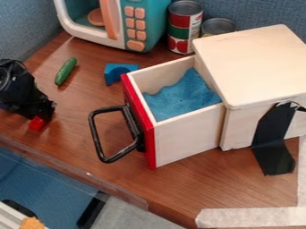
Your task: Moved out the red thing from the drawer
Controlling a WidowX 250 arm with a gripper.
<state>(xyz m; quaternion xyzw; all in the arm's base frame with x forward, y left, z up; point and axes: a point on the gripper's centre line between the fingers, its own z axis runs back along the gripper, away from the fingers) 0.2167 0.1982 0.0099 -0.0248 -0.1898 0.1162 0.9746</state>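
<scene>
the red block (37,123) is at the hand (44,114), beside the open drawer (182,141); can't tell if it's gripped.

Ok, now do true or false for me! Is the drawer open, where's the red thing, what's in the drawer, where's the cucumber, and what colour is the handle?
1. The drawer is open. True.
2. The red thing is inside the drawer. False: the red thing is outside, right at the gripper.
3. Blue cloth is in the drawer. True.
4. The cucumber is in the microwave. False: the cucumber lies on the table.
5. The handle is black. True.
</scene>
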